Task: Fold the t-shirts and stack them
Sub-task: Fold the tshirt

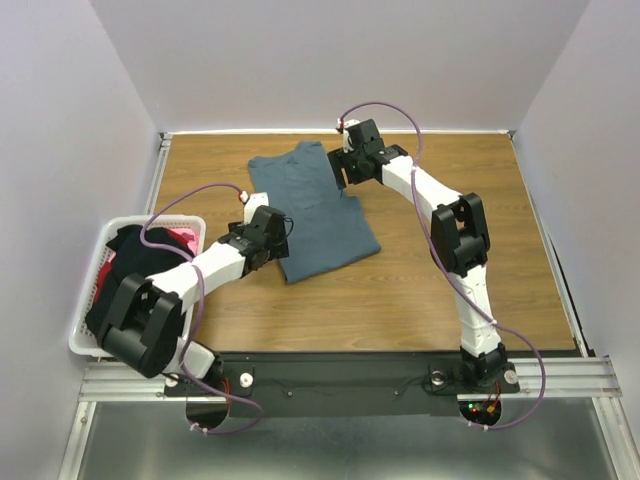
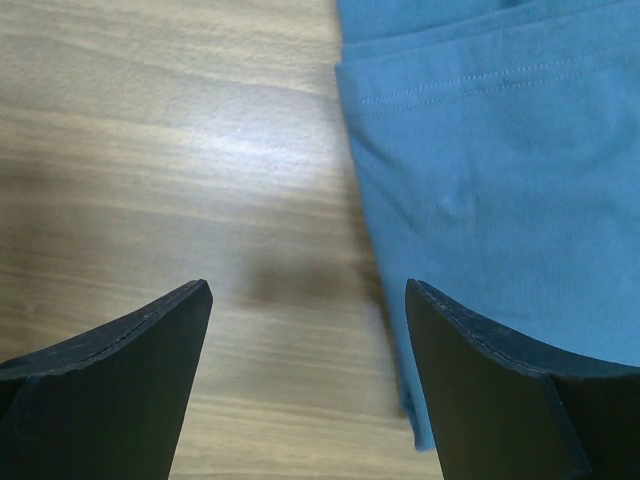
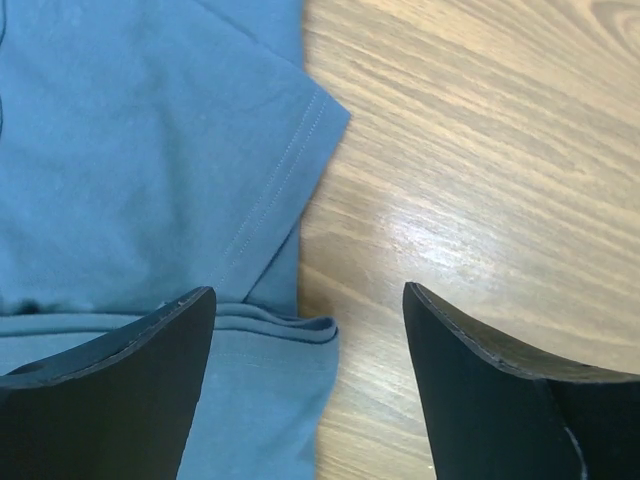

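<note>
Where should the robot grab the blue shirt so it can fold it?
Probably by its side edges: the blue-grey t-shirt lies flat on the table, with nothing raised in the middle. The open left gripper could pinch the doubled edge from the shirt's left, and the open right gripper the sleeve hem from its right. Each straddles cloth and wood.

White-and-black arms (image 1: pixel 215 262) — purple cables (image 1: pixel 380 103).
</note>
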